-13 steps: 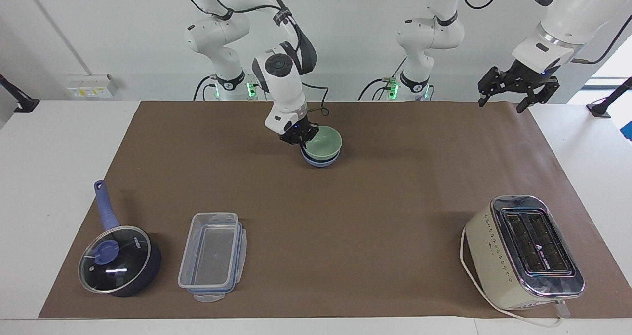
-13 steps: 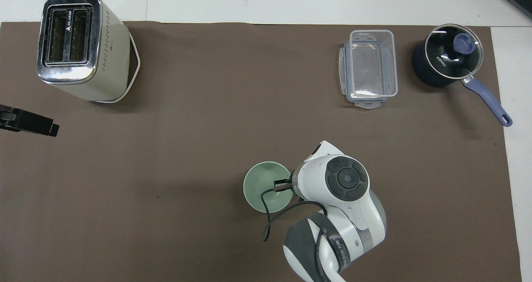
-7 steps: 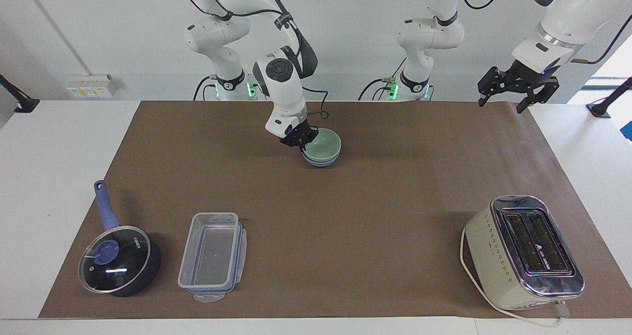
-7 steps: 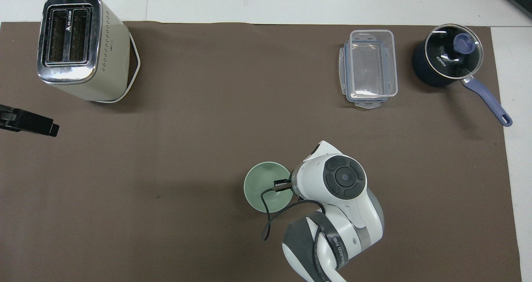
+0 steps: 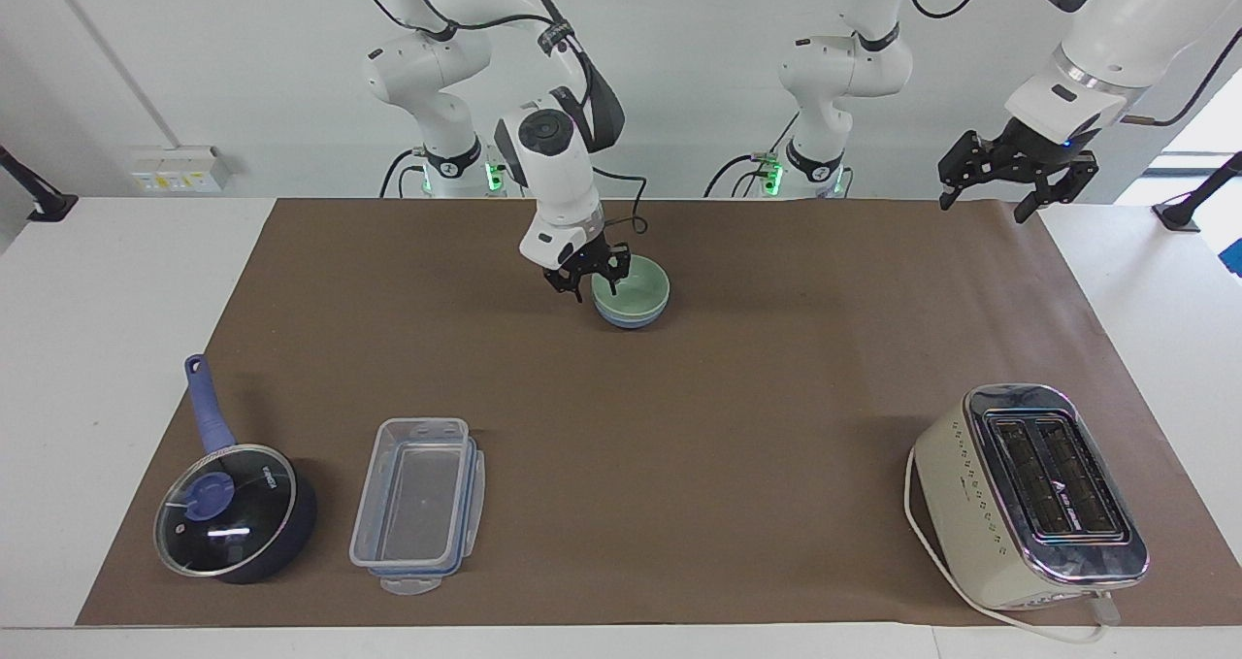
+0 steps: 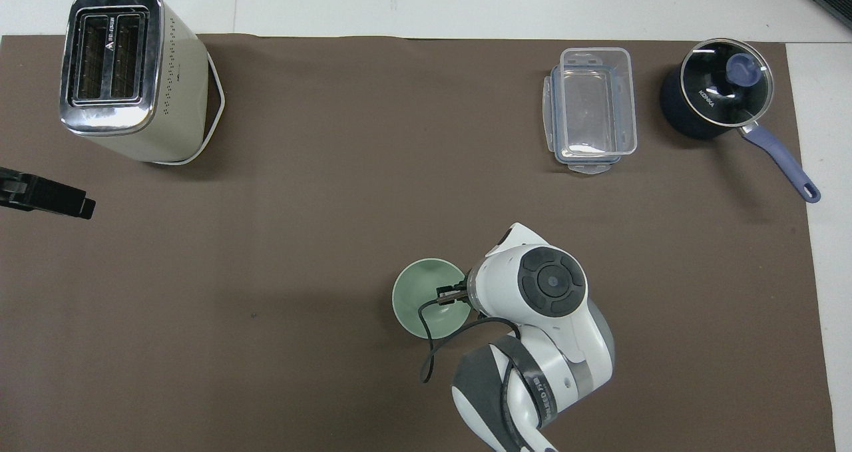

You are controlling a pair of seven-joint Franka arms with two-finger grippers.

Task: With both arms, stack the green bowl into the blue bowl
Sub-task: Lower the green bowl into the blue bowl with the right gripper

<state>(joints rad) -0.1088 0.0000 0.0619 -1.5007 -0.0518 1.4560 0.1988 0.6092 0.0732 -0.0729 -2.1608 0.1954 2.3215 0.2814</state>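
Green bowl (image 5: 633,289) sits nested in the blue bowl (image 5: 629,319), so the right gripper (image 5: 589,276) has its jaws released at the rim, while the left gripper (image 5: 1014,176) waits, jaws spread, over the counter (image 5: 737,416) edge.

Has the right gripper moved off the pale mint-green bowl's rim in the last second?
No. The right gripper has opened and come down slightly, still at the rim of the mint-green bowl nested in the periwinkle-blue bowl; the green bowl has come down into the blue one on the brown mat.

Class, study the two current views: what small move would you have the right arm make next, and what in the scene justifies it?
Probably lift the right gripper straight up and clear. The green bowl already sits nested in the blue bowl, and the fingers stand open at the green bowl's rim, so nothing is held. The left gripper waits over the table's edge at its own end.
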